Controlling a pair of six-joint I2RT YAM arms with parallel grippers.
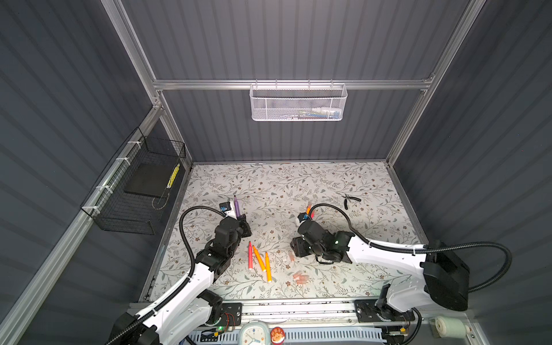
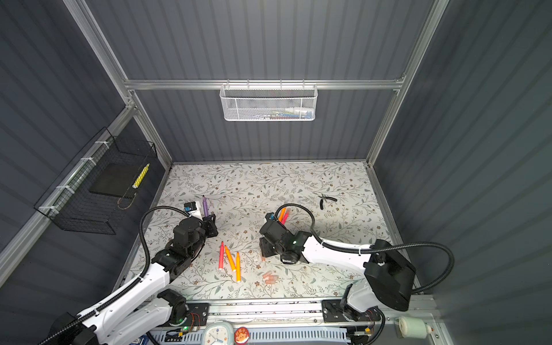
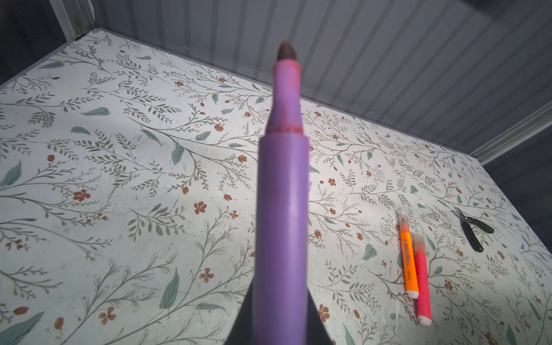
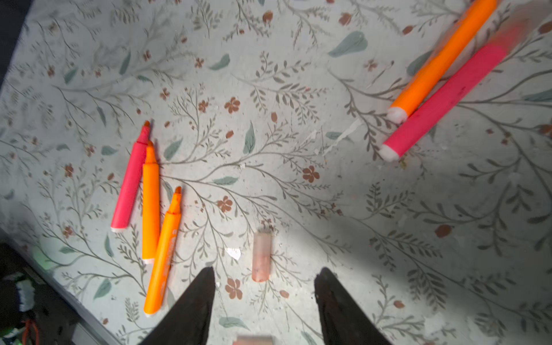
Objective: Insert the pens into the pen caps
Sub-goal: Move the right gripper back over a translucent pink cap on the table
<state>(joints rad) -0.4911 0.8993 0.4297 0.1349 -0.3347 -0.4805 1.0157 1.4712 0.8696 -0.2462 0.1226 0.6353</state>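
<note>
My left gripper (image 3: 279,304) (image 1: 241,220) is shut on the purple pen (image 3: 283,194) (image 1: 237,206) (image 2: 205,206), which stands upright with its bare tip up. Near the table's middle my right gripper (image 4: 267,270) (image 1: 294,252) (image 2: 264,251) hangs open. A pinkish pen cap (image 4: 262,257) (image 1: 289,257) lies flat on the table, below the open fingertips. More pen caps (image 1: 300,276) (image 2: 271,277) lie nearer the front. A pink pen (image 4: 131,176) (image 1: 250,256) and two orange pens (image 4: 150,203) (image 4: 165,254) lie uncapped to the left. A capped orange pen (image 3: 408,257) (image 4: 442,59) and a capped pink pen (image 3: 423,283) (image 4: 448,95) lie side by side behind my right wrist.
Black-handled pliers (image 1: 350,199) (image 2: 325,199) (image 3: 472,230) lie at the back right. A white mesh basket (image 1: 298,103) hangs on the back wall and a black wire basket (image 1: 134,191) on the left wall. A clock (image 1: 254,334) stands past the front rail.
</note>
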